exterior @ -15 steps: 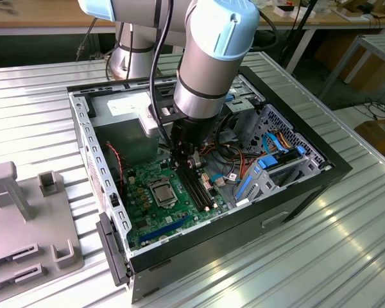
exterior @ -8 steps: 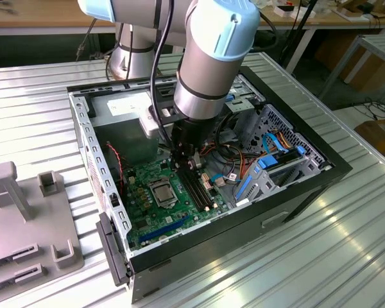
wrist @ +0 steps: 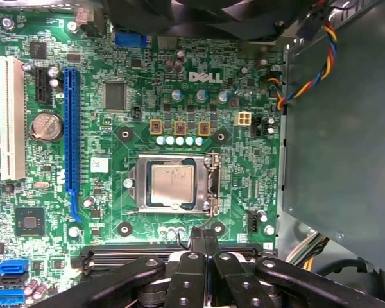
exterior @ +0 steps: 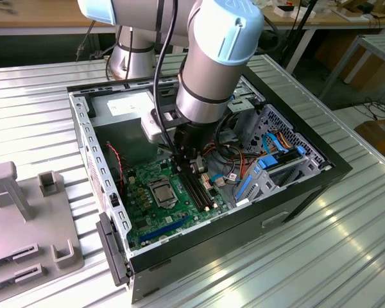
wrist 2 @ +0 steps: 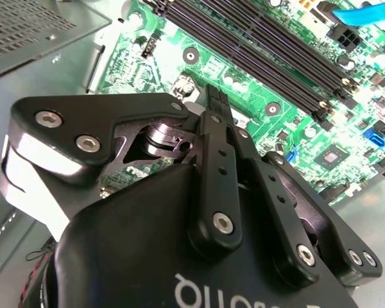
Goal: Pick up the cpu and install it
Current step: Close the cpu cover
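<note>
The cpu (exterior: 162, 191) (wrist: 171, 185) is a small silver-grey square lying flat inside the metal-framed socket (wrist: 208, 186) on the green board (exterior: 141, 186) (wrist: 147, 96). My gripper (exterior: 187, 165) (wrist: 203, 236) (wrist 2: 215, 96) hangs low inside the open computer case. It is over the long black memory slots (exterior: 196, 189) (wrist 2: 244, 45), just beside the socket and apart from the cpu. Its two black fingers are pressed together with nothing between them.
The black case walls (exterior: 295, 192) ring the board. Cables (exterior: 228, 160) and a blue drive bay (exterior: 266, 170) crowd the exterior view's right side. A grey metal box (wrist: 340, 128) borders the board. A grey fixture (exterior: 25, 212) stands on the ribbed table at the exterior view's left.
</note>
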Robot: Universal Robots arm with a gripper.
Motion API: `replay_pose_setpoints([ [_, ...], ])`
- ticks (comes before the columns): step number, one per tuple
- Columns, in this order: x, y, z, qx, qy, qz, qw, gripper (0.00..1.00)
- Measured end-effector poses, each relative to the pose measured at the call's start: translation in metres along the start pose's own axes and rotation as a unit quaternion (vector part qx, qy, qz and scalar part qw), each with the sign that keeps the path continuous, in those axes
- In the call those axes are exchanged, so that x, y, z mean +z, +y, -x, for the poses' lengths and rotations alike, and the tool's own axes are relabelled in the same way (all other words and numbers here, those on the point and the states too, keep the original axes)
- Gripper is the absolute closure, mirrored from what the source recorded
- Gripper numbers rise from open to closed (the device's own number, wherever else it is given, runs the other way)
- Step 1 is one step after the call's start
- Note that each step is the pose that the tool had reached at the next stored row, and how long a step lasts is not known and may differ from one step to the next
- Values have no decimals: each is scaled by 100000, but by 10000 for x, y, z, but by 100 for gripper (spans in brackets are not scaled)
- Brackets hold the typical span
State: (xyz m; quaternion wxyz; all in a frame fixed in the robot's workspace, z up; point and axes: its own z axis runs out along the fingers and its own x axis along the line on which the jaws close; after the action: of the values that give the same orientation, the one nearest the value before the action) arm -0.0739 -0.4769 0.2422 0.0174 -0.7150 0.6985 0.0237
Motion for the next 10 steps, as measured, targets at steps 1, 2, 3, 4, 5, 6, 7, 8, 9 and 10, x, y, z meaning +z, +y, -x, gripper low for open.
replay_pose_setpoints([
  [1, -1, 1, -16, -23, 5, 0, 100000, 89],
  [2, -2, 1, -36, -47, 4, 1, 100000, 89],
  [3, -3, 1, -51, -66, 1, 1, 100000, 89],
  [4, -4, 2, -64, -83, 5, 5, 100000, 89],
  [5, -4, 2, -73, -95, 2, 5, 100000, 89],
  [6, -5, 2, -82, -105, 6, 6, 100000, 89],
  [7, -5, 3, -86, -106, 6, 5, 100000, 89],
  [8, -5, 3, -91, -111, 3, 5, 100000, 89],
  [9, -5, 2, -96, -119, 6, 6, 100000, 89],
  [10, -4, 3, -99, -114, 3, 4, 100000, 89],
])
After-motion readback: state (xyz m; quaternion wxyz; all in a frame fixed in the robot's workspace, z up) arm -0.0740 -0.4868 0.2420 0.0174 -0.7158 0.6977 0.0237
